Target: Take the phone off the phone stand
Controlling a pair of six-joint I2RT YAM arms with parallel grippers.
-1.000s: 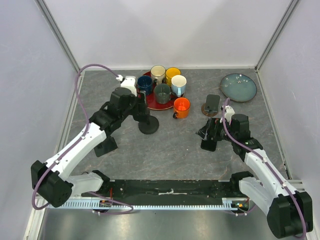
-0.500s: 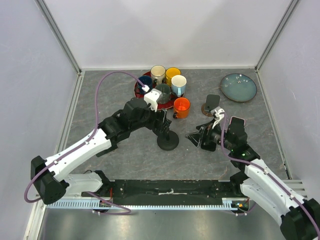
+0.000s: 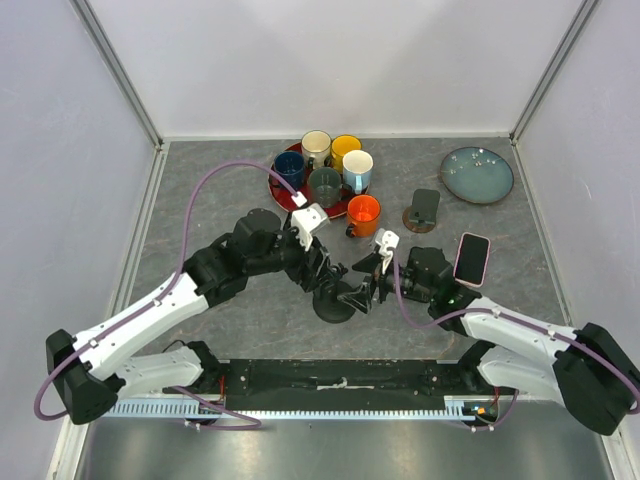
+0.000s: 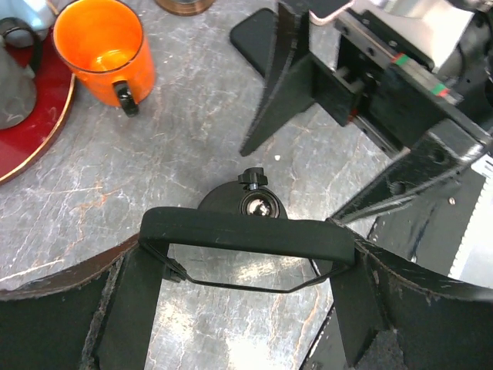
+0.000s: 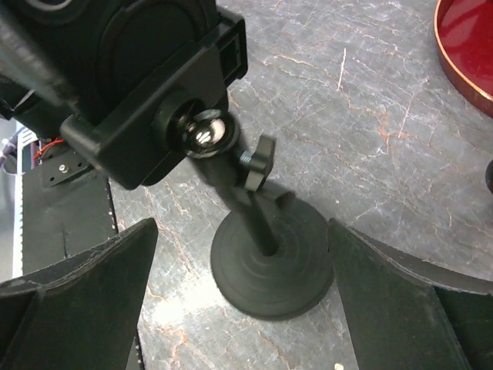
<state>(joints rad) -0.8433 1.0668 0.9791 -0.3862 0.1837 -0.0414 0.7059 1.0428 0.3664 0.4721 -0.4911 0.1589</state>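
I am gripping the phone stand (image 3: 335, 305) with my left tool (image 3: 325, 276). Its 2 fingers (image 4: 139, 297) are pressing on the ends of the black bar (image 4: 246, 231) at the top of the stand, so the tool is clamped there. The stand's round base (image 5: 271, 266) is sitting near the middle of the grey table (image 3: 540, 240), with a ball joint (image 5: 204, 135) above the stem. Nothing is sitting in the cradle.

My right tool (image 5: 240, 231) is facing the stand from the other side, its 2 fingers spread wide apart.

A pink-edged phone (image 3: 471, 258) is lying flat on the table beside my right arm, well apart from the stand. A dark phone (image 3: 426, 203) is propped up on a stand with a round brown base (image 3: 412, 219) farther back. An orange mug (image 3: 363, 212) is standing at the edge of a red tray (image 3: 303, 207) that is carrying 5 other mugs.
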